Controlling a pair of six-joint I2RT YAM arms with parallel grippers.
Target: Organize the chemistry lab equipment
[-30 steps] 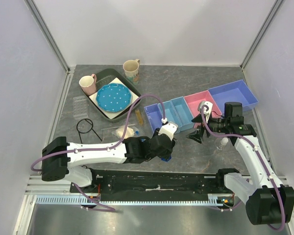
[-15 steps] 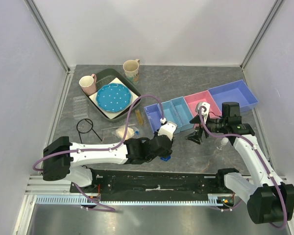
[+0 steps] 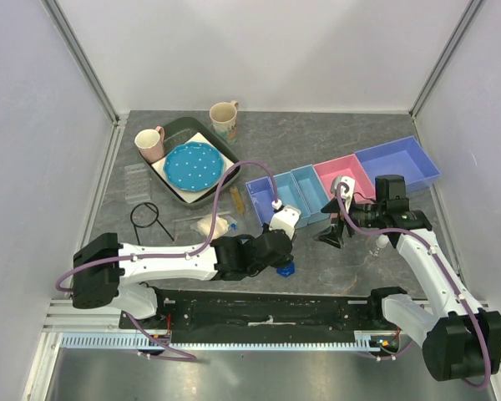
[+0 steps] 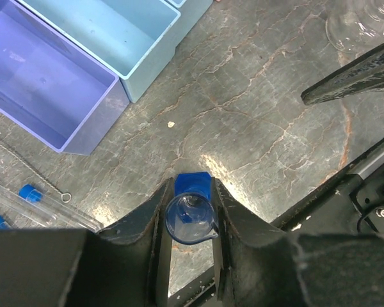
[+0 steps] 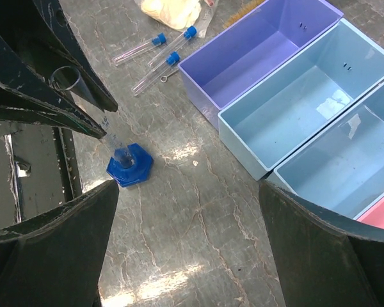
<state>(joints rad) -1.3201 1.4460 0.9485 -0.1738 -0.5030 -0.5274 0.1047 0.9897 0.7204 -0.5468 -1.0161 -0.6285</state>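
Note:
The thin cylinder (image 4: 191, 219) stands upright on its blue hexagonal base (image 5: 129, 169), near the table's front edge. My left gripper (image 4: 192, 189) is shut on its upper part, a finger pressing each side of the rim; the top view has this gripper (image 3: 281, 261) just over the base (image 3: 285, 269). My right gripper (image 5: 187, 192) hangs open over bare table to the right of it, holding nothing. A small clear flask (image 3: 383, 241) stands beside the right arm. Blue-capped tubes (image 5: 157, 54), a whitish bag (image 3: 213, 225), an amber brush (image 3: 235, 200) and a black wire frame (image 3: 146, 219) lie to the left.
A row of bins runs diagonally behind the grippers: purple (image 3: 263, 199), two light blue (image 3: 299, 189), pink (image 3: 344, 174) and a large blue one (image 3: 398, 163). At the back left a dark tray (image 3: 177, 127) holds the dotted plate (image 3: 192, 165), with two mugs (image 3: 150, 144) nearby.
My left gripper's jaws have narrowed onto the cylinder and the arm stayed at about the same height. The right gripper drifted a little to the left, still open.

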